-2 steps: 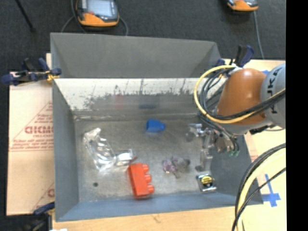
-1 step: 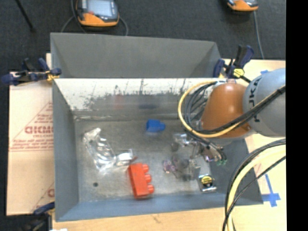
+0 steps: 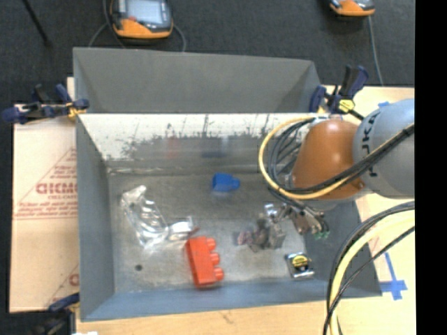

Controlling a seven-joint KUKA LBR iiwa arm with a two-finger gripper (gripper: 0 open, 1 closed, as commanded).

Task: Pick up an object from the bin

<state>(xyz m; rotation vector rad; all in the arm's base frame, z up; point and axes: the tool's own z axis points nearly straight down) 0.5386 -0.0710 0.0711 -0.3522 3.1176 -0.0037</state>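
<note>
My gripper (image 3: 278,220) hangs low over the right half of the bin floor, below the arm's orange cover. Just under and left of it lies a small dark grey-purple thing (image 3: 253,239); whether the gripper touches it is hidden. A small black and yellow tape measure (image 3: 300,264) lies to the gripper's lower right, near the bin's front right corner. A red-orange toy brick (image 3: 203,261) lies to the left of the gripper, near the front wall.
A small blue block (image 3: 225,183) sits toward the back of the floor. A clear crumpled plastic piece (image 3: 150,219) lies on the left side. The arm and its cables cover the bin's right wall.
</note>
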